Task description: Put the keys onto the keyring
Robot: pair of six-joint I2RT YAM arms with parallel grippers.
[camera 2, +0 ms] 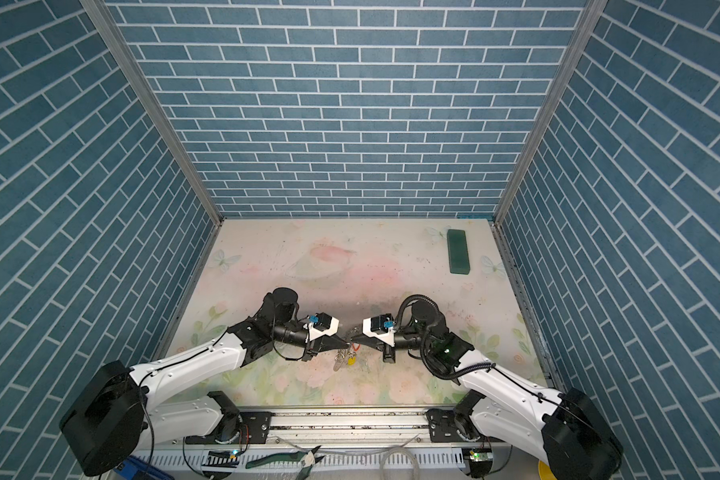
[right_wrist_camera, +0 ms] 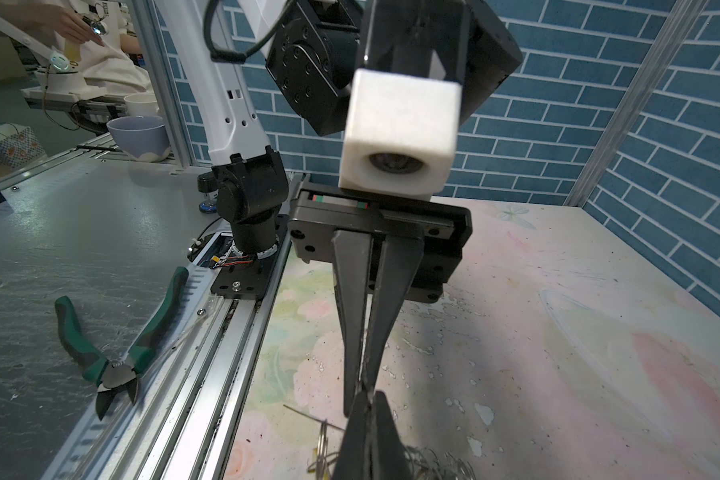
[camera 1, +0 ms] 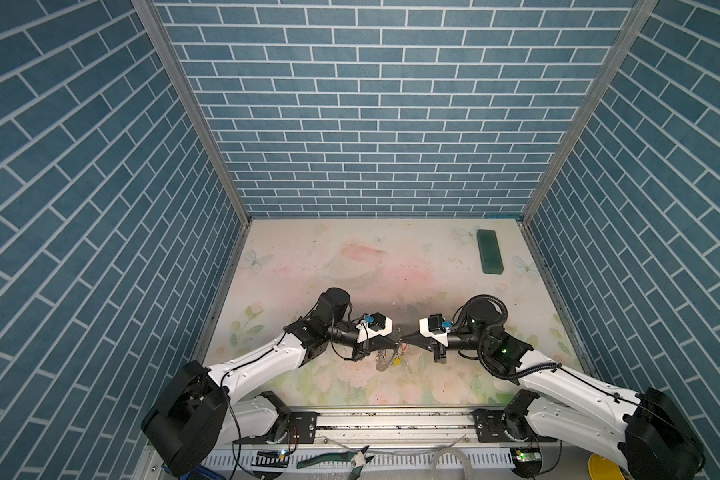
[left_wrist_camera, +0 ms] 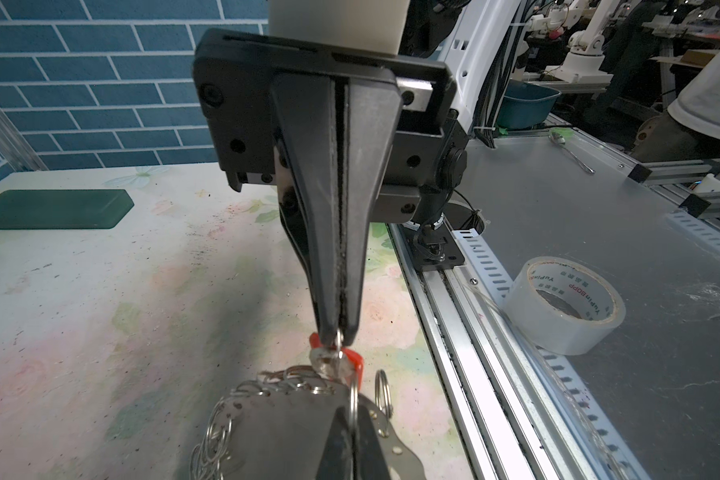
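- The left hand [left_wrist_camera: 347, 415] is pinched tight on the keyring [left_wrist_camera: 292, 419]. A silver ring at the plate's rim runs up between its black fingers, and no gap shows between them.
- The keyring hangs down from that pinch. It is a dark grey flat plate with silver wire clips [left_wrist_camera: 221, 419] bunched along its edge. I cannot tell whether its lower edge touches the counter [camera 1: 308, 266].
- The right hand [left_wrist_camera: 336, 337] meets the left one tip to tip, right above the keyring. Its fingers are closed all the way. The red key [left_wrist_camera: 352, 358] sits at their very tip, its red head poking out on either side and its silver part just beside the keyring's top edge.
- The yellow key [camera 1: 396, 360] dangles just beside the keyring, on its right in both top views, below the two meeting hands.
- The counter under the keyring has a pale floral print, scuffed and speckled, with the hands' shadow across it.
- A dark green block [camera 1: 489, 251] lies flat, well apart from the keyring, toward the counter's far right corner.
- On the near side of the keyring a metal rail [camera 1: 391, 419] runs along the counter's front edge, with both arms bolted to it.
- Green-handled pliers [camera 1: 333, 459] lie just past that rail, and a roll of clear tape [left_wrist_camera: 566, 305] sits on the grey metal sheet out there.
- Blue brick-pattern walls [camera 1: 371, 104] close in behind the keyring and on both sides of it.
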